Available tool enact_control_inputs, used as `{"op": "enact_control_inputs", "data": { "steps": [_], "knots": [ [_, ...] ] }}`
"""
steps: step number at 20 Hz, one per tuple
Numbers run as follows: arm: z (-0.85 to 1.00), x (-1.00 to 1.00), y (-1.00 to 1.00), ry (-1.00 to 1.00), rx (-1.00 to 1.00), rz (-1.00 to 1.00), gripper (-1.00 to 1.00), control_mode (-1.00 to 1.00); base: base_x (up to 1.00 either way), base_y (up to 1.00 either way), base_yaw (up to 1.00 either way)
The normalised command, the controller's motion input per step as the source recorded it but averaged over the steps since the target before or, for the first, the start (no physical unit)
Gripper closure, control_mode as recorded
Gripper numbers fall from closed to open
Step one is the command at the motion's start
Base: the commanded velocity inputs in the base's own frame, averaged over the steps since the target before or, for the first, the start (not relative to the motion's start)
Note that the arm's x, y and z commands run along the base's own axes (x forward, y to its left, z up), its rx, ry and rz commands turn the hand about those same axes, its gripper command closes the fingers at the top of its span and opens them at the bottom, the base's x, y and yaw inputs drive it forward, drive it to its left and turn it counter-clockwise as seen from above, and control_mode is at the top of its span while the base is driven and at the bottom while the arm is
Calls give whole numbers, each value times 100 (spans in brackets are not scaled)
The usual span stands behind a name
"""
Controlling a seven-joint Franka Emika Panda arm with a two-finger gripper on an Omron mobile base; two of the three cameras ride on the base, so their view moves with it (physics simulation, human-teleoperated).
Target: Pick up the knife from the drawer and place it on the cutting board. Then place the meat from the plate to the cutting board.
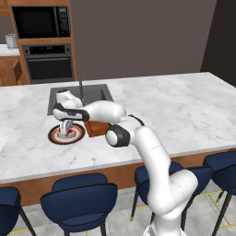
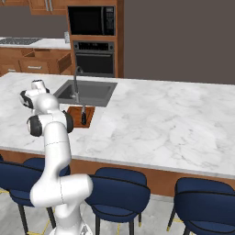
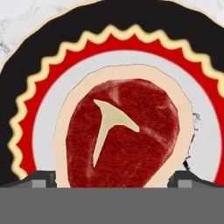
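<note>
Dark fingertips [image 3: 41, 178] of the end effector [image 1: 67, 131] are seen spread wide apart on either side of the meat [image 3: 123, 131], which is not yet gripped and lies on the plate [image 1: 55, 137] directly beneath. The first half of the task is judged done: the knife [image 2: 83, 115] is laid on the cutting board [image 2: 75, 115], just near of the sink [image 2: 94, 91]. The transfer of the meat to the board is judged still to be made.

In the hand view the steak's pale fat edge and the plate's zigzag ring are given close up. From the left base view the plate's place on the marble surface [image 1: 184, 110], just left of the board, is made plain. From the right base view the knife and the drawer [image 2: 48, 60], open at far left, are shown.
</note>
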Motion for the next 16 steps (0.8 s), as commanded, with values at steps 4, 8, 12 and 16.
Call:
{"op": "enact_control_inputs", "data": {
  "steps": [4,8,12,16],
  "knots": [
    [-12,-17,0,2,0,2,-100,-100,0,0,0],
    [-28,-26,0,1,0,2,-100,-100,0,0,0],
    [-38,-17,0,0,0,1,-100,-100,0,0,0],
    [-34,-2,0,0,0,0,-100,-100,0,0,0]
  ]
}}
